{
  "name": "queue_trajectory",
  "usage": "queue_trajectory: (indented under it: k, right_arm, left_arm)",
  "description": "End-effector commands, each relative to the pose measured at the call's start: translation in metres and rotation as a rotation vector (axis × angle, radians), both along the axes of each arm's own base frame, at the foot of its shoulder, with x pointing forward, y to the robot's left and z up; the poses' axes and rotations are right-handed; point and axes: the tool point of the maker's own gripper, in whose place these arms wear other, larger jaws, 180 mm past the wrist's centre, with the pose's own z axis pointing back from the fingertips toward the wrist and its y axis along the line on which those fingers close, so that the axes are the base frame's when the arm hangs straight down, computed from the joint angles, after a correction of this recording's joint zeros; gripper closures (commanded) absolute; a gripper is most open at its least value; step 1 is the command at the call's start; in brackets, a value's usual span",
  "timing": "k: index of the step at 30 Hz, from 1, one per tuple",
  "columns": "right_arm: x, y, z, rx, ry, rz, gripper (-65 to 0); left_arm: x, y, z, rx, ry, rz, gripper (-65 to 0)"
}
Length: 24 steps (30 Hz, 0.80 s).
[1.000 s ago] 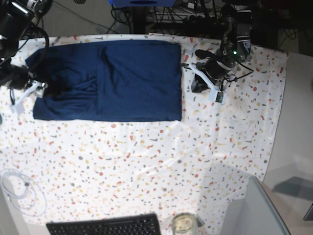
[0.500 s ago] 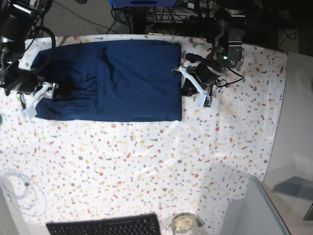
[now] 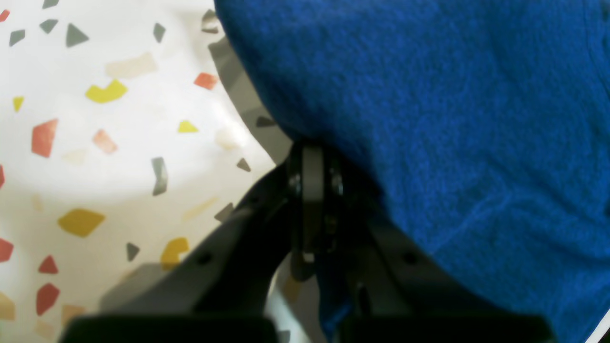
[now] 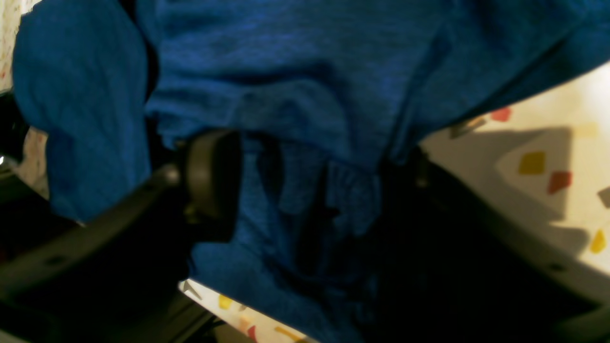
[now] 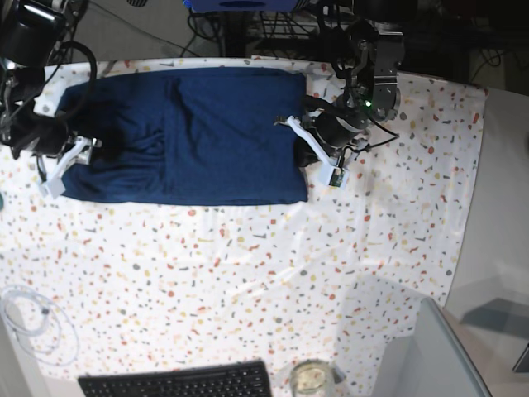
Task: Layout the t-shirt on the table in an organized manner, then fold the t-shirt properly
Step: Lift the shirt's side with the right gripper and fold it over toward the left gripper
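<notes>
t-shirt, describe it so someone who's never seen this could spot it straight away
On the speckled white table, look along the far edge between the two arms. The t-shirt lies there as a flat dark navy rectangle, the only large plain-coloured thing on the flecked surface.

My black left gripper (image 3: 312,200) has its jaws pressed flat together with no gap between them, fingertips pointing forward and low. My left arm (image 5: 364,74) reaches in from the far edge, its wrist bent downward. My black right gripper (image 4: 305,190) has its jaws parted, one rounded black pad (image 4: 209,176) showing. My right arm (image 5: 29,50) hangs folded down, wrist low.
</notes>
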Motion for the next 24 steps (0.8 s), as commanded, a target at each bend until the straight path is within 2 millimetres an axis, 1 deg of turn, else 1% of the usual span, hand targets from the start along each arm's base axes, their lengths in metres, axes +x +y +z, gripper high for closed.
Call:
queue_trajectory:
  k: [1, 3, 5, 8, 10, 12, 14, 15, 16, 20, 22, 24]
  right_arm:
    - [0.012, -0.004, 0.008, -0.004, -0.040, -0.004, -29.3]
    - [0.018, -0.004, 0.011, -0.001, -0.064, -0.015, -18.2]
    - [0.026, -0.004, 0.015, 0.001, -0.089, -0.023, -8.9]
    - [0.031, -0.004, 0.019, -0.001, -0.104, -0.025, -0.8]
    - [0.033, -0.004, 0.021, -0.003, -0.108, -0.020, -0.2]
    - [0.033, -0.005, 0.023, -0.011, -0.109, -0.013, -0.3]
    - [0.028, -0.006, 0.025, -0.030, -0.092, 0.014, -0.3]
    - [0.026, -0.006, 0.028, -0.045, -0.090, 0.031, -0.3]
    - [0.026, 0.001, 0.031, -0.046, -0.098, 0.045, -0.3]
    - [0.015, 0.019, 0.045, -0.076, -0.111, 0.102, -0.3]
    - [0.009, 0.035, 0.051, -0.073, -0.120, 0.125, -0.3]
    - [0.006, 0.046, 0.060, -0.081, -0.139, 0.142, -0.3]
  left_arm:
    - [0.005, 0.001, 0.004, 0.007, -0.011, -0.003, 0.0]
    - [0.005, 0.002, 0.003, 0.009, -0.010, -0.004, 0.0]
    - [0.004, 0.002, 0.003, 0.011, -0.008, -0.004, 0.0]
    - [0.001, 0.005, 0.002, 0.015, -0.004, -0.004, 0.0]
    - [0.002, 0.014, 0.002, 0.032, -0.007, 0.000, 0.0]
    - [-0.002, 0.017, 0.001, 0.035, -0.001, 0.006, 0.0]
    - [-0.003, 0.018, 0.000, 0.036, 0.000, 0.005, 0.0]
    - [-0.004, 0.022, 0.000, 0.045, 0.002, 0.004, 0.0]
    - [-0.005, 0.024, -0.001, 0.051, 0.003, 0.001, 0.0]
    - [-0.006, 0.025, -0.002, 0.053, 0.006, 0.002, 0.0]
    - [-0.007, 0.026, -0.002, 0.054, 0.008, 0.002, 0.0]
    - [-0.004, 0.028, 0.003, 0.062, -0.007, -0.001, 0.0]
